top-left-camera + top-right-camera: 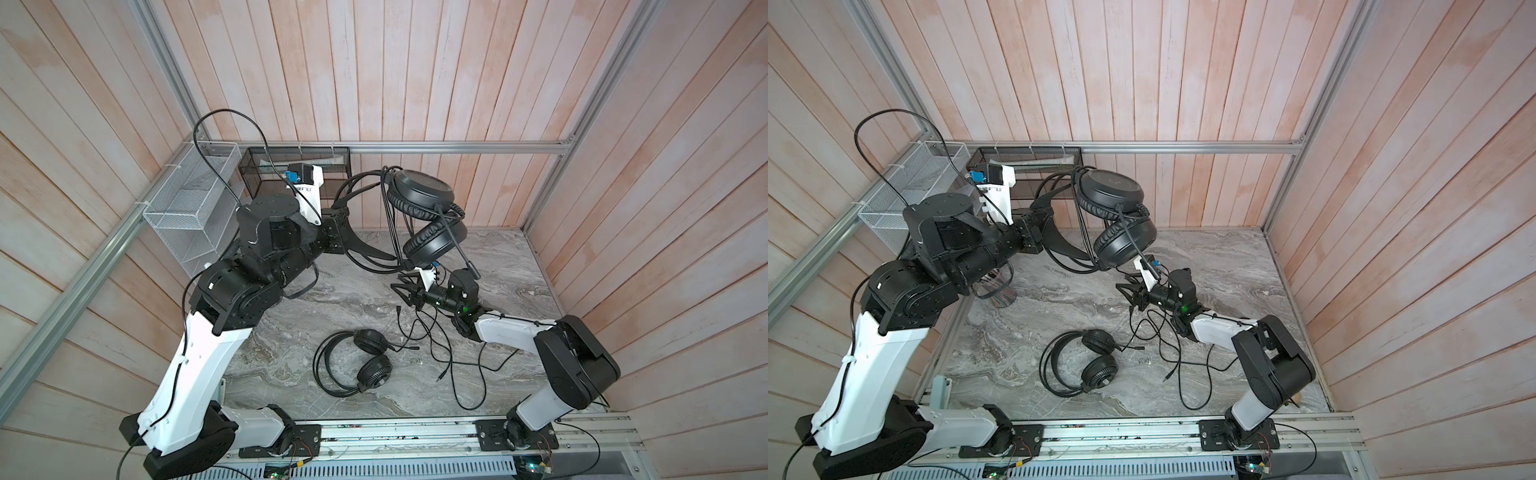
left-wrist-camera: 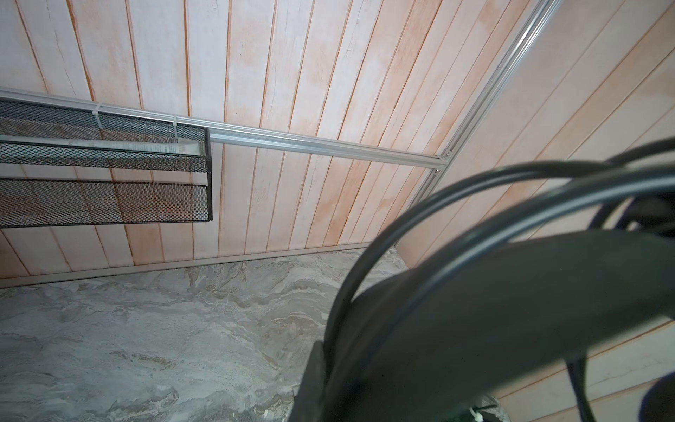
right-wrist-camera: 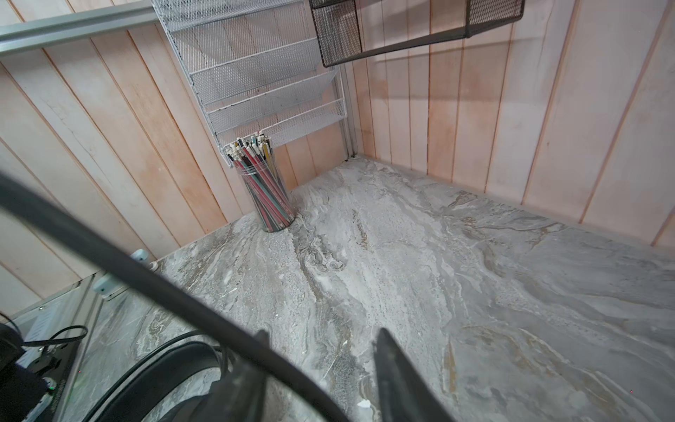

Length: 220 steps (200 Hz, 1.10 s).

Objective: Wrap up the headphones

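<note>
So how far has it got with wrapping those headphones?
Partly there, I'd say. Done: a few cable loops already hang around the raised black over-ear headset. In hand: the left hand grips its headband, while the right hand is open just below. Left: a length of thin black cable sprawls loose on the grey marble tabletop, and the second black headset lies there untouched.

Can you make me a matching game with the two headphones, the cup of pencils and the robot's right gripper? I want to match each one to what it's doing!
Things:
1. back headphones
2. front headphones
3. pencil cup
4. right gripper

States:
a. open, holding nothing
b. lying flat on the table
c. standing upright
d. hanging up in the air

Pairs: 1-d, 2-b, 3-c, 4-a
</note>
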Available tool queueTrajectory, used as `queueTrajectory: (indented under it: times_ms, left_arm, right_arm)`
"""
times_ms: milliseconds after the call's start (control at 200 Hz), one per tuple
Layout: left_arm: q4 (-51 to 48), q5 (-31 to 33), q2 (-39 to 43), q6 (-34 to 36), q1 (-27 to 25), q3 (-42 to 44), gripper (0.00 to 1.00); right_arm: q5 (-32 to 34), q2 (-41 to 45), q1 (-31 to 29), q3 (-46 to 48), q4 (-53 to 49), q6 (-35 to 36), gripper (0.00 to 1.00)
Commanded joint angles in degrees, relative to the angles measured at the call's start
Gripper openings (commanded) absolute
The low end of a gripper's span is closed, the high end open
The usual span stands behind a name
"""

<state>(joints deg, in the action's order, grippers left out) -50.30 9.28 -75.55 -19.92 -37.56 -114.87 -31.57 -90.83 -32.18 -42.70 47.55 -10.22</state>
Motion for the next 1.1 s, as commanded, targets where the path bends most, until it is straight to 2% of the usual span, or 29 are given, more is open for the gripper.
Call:
queueTrajectory:
  times_ms: [0, 125, 245, 345, 445, 540, 680, 860, 1025, 1095]
  left_arm:
    - [3.65, -0.06, 0.40, -1.31, -0.08, -2.38, 0.00]
    - [3.24, 0.56, 0.51, -1.02, -0.08, -2.36, 0.00]
    - [2.73, 0.99, 0.45, -0.69, 0.03, -2.66, 0.00]
    - [2.48, 1.15, 0.07, -0.47, 0.12, -2.97, 0.00]
    - [2.40, 1.18, -0.45, -0.35, 0.29, -3.08, 0.00]
    - [2.54, 0.89, -0.74, -0.29, 0.47, -2.79, 0.00]
    - [2.33, 0.18, -1.42, -0.33, 0.73, -2.86, 0.00]
    - [1.99, -0.29, -2.01, -0.35, 1.00, -3.57, 0.00]
    - [1.08, -0.48, -2.33, -0.38, 1.26, -4.11, 0.00]
    - [1.17, -0.49, -2.11, -0.43, 1.35, -3.92, 0.00]
  right_arm:
    - [2.45, 2.12, -0.08, 1.20, -0.72, 1.03, 0.98]
    - [4.19, 3.15, 0.88, 2.02, -1.81, 1.68, 0.99]
    - [3.14, 4.65, 1.83, 2.44, -2.81, 2.27, 0.98]
    - [-0.17, 6.29, 1.34, 1.24, -7.75, 4.50, 0.97]
    - [-6.67, 8.12, 0.97, 1.86, -10.45, 4.73, 0.96]
    - [-8.29, 10.63, 0.18, 3.48, -12.05, 4.93, 0.96]
    - [-8.57, 15.35, -0.10, 5.31, -13.69, 4.77, 0.96]
    - [-3.61, 20.28, -0.11, 5.67, -15.55, 5.51, 0.96]
    - [-7.63, 20.90, -0.16, 5.18, -15.77, 4.10, 0.96]
    - [-5.84, 21.42, -0.15, 5.72, -16.00, 4.57, 0.95]
